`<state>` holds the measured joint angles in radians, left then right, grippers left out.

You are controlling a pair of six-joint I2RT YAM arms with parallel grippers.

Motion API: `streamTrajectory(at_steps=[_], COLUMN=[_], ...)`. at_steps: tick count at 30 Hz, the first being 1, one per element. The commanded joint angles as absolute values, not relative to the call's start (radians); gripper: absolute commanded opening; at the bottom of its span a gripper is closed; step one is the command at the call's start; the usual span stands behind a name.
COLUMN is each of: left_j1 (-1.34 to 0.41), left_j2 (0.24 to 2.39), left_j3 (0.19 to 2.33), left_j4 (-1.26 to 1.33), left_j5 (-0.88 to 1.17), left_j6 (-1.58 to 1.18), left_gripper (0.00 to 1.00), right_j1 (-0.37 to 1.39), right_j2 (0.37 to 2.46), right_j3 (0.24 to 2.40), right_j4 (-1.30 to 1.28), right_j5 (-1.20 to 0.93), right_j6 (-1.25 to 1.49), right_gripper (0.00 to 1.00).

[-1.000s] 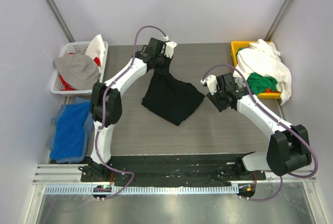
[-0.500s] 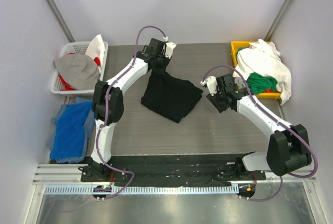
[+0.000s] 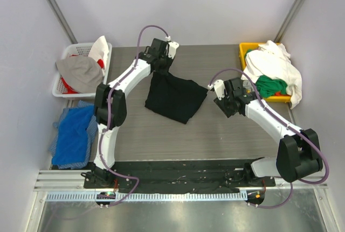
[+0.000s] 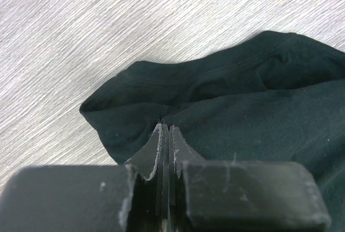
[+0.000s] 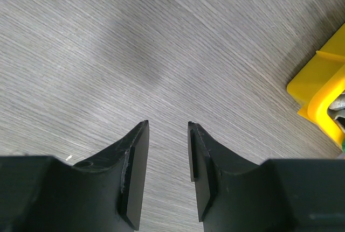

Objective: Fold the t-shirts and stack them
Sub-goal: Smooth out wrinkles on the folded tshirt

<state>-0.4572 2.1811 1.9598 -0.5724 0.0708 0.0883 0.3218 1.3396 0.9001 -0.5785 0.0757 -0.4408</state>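
A grey table (image 3: 232, 135) carries the black shirt (image 3: 173, 98), bunched near its middle. White and green shirts (image 3: 275, 65) heap in a yellow bin (image 3: 244, 49) far right. The left gripper (image 4: 166, 131) pinches the black shirt's edge. The right gripper (image 5: 168, 125) hangs over bare wood, jaws apart.

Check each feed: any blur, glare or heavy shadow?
Top view: even light, no glare, but the black shirt is a flat dark mass. Left wrist: seams sharp, left gripper body slightly soft. Right wrist: table grain crisp, one soft shadow patch ahead of the right gripper.
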Motion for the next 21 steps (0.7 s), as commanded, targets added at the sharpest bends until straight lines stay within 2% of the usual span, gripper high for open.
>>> streamTrajectory(at_steps=[1,21], left_j1=[-0.445,-0.425], left_j2=[2.083,2.005], left_j3=[1.959,1.902], left_j4=[-0.517,-0.5], left_j5=[0.057,0.04], left_j6=[0.106,0.149], left_gripper=[0.0,0.0], right_j1=[0.327,0.325], right_j2=[1.324,1.338], right_j3=[0.891,0.881], right_j4=[-0.543,-0.532], right_j5=[0.078,0.074], right_j6=[-0.436,-0.434], right_gripper=[0.41,0.41])
